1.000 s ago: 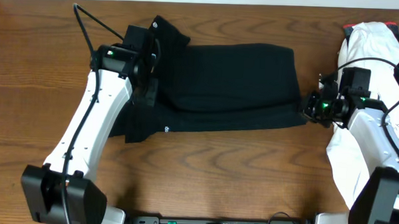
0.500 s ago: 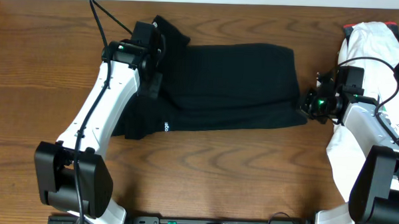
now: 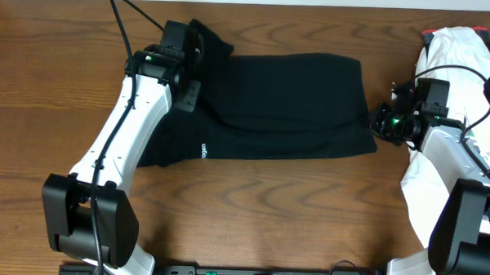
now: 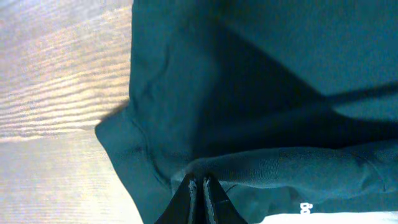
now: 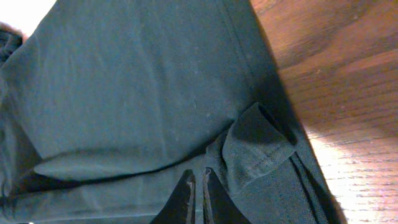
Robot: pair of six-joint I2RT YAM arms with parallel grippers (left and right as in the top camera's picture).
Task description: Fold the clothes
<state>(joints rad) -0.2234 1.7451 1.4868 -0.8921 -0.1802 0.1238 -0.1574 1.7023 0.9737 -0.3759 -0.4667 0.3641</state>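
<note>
Item: black T-shirt [image 3: 287,102], spread on table [image 3: 250,211]; left end effector [image 4: 198,182] pinched shut on a fold; right end effector [image 5: 199,177] closed at hem, grip unclear; risk: thin pinch slipping, uneven pull skewing fold.

My right gripper [image 5: 198,178], fingers nearly touching, pinches a black soft-fabric T-shirt [image 5: 137,87] just beside its curled-up hem corner [image 5: 255,143]; a brown wooden table [image 5: 348,74] shows at the right
</note>
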